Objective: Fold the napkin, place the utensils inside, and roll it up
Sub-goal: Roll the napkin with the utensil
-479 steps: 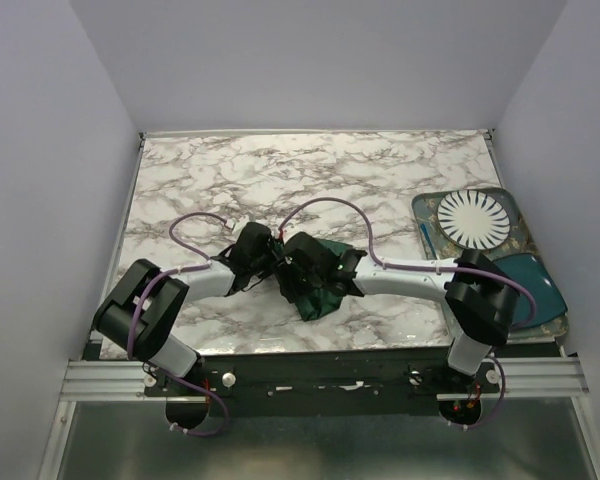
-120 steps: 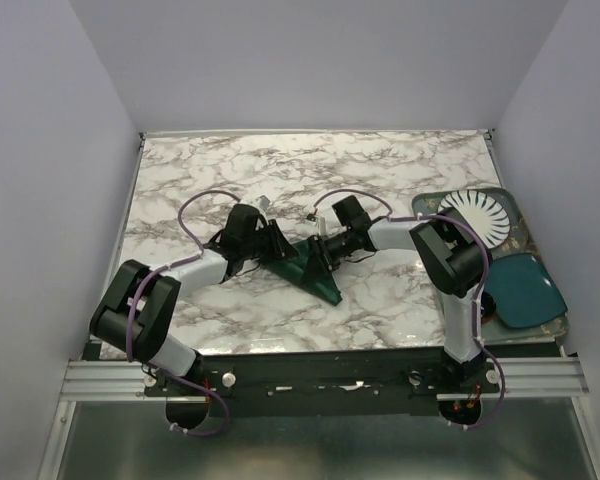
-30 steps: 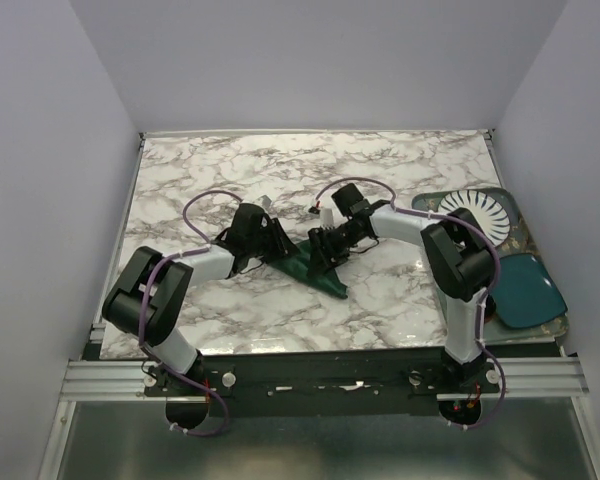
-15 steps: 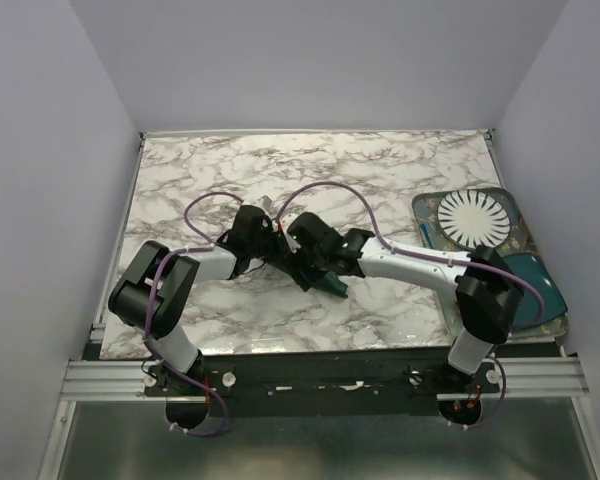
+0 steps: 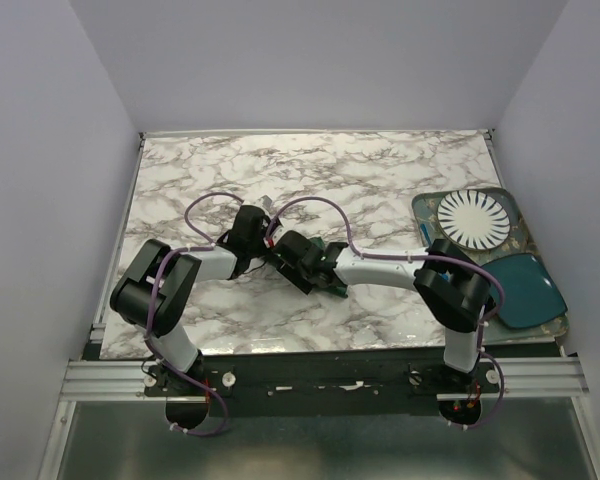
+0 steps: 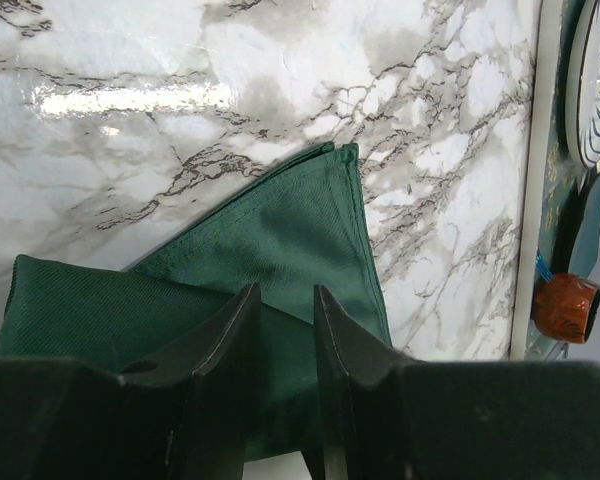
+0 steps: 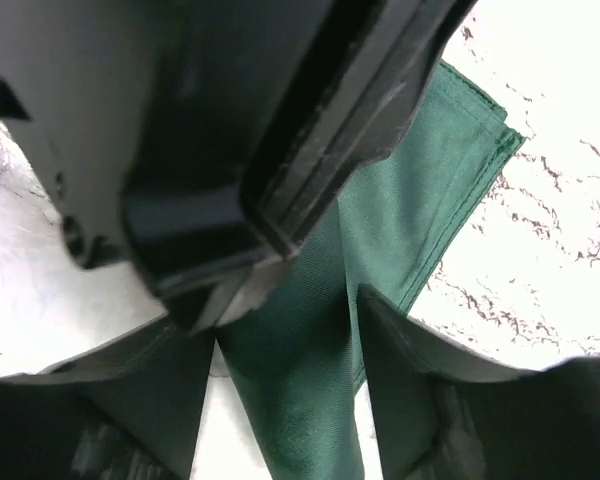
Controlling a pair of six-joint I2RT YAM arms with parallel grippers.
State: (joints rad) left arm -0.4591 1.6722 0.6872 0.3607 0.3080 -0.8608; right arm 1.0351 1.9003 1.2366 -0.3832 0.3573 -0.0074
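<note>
The right gripper [image 7: 280, 345] is standing spread over the rolled part of the napkin [image 6: 280, 215], one finger on each side of the green tube. A sliver of table [image 6: 130, 60] is showing between the tube and one finger, so it is straddling the cloth rather than squeezing it. The left gripper [image 6: 284, 295] is hovering low over the same cloth with its fingers close together. Green is showing through the narrow gap, but I cannot tell whether it is pinching a fold. The two are crowding each other near the middle of the table.

The work looks to be in the rolling stage. One part is lying as a tight tube, while a flat pointed flap is lying beyond the left fingers, not yet wound in. No fork is showing; it is likely sitting inside the roll. The next move is calling for turning the tube over that flap toward its corner, with both ends kept even so the roll is not loosening.
</note>
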